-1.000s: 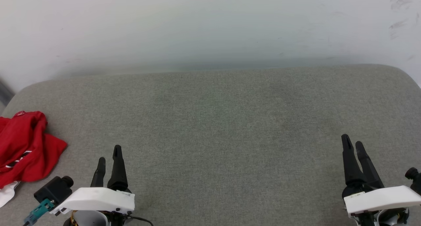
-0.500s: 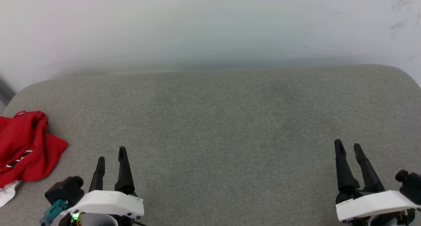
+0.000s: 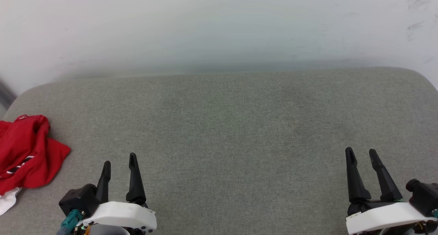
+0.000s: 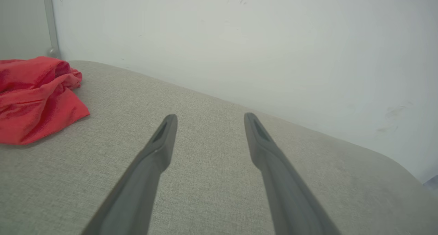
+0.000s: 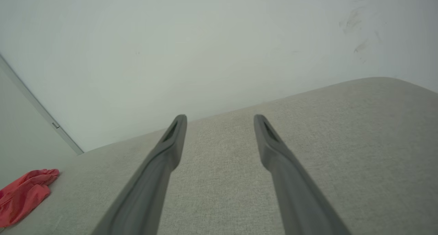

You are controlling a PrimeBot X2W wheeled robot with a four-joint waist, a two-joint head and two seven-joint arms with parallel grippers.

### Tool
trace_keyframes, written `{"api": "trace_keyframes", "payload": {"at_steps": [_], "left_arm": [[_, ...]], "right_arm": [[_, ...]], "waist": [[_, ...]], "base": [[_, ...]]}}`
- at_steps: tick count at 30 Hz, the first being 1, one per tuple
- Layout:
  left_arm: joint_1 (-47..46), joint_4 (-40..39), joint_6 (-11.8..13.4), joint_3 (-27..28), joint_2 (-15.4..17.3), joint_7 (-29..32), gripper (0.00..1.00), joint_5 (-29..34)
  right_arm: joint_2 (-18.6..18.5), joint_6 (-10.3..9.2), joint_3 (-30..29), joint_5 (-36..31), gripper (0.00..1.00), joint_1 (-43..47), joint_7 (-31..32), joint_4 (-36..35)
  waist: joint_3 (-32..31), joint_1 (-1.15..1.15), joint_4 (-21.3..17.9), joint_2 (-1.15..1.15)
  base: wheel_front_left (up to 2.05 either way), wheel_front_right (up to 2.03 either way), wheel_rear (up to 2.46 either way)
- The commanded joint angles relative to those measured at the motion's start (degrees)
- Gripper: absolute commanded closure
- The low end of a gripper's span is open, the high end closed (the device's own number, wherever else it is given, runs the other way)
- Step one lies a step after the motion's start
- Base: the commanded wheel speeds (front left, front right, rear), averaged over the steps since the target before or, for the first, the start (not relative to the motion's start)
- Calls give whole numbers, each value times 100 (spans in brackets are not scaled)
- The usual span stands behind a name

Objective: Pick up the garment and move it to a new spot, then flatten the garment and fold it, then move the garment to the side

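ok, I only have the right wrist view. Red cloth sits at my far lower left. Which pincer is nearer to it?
Observer: The left pincer. In the head view the red jersey lies crumpled at the gray cushion's left edge, left of that pincer and not touching it.
Operator: Is the left one open?
Observer: Yes. The left wrist view shows its fingers spread, with nothing between them.
Operator: Is the cloth all red?
Observer: No. A white piece pokes out at its near edge, and striped trim crosses the red.
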Motion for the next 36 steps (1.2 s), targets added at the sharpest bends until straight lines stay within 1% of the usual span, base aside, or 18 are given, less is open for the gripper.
{"api": "trace_keyframes", "payload": {"at_steps": [1, 12, 24, 36], "left_arm": [[36, -80, 25, -35, 45, -60, 0, 173], [107, -95, -10, -121, 48, -212, 0, 750], [186, -57, -201, -96, 6, -358, 0, 1210], [269, 6, -336, -50, -47, -475, 0, 1597]], "right_arm": [[3, 0, 8, -168, 0, 21, -60, -84], [4, 0, 21, -631, 0, 122, -209, -193], [5, -1, 27, -1086, 0, 204, -355, -277], [7, -1, 46, -1360, 0, 314, -474, -411]], "waist": [[1, 0, 0, 0], [4, 0, -5, 0], [-3, 0, 0, 0], [-29, 0, 0, 0]], "base": [[0, 0, 0], [0, 0, 0], [0, 0, 0], [0, 0, 0]]}}
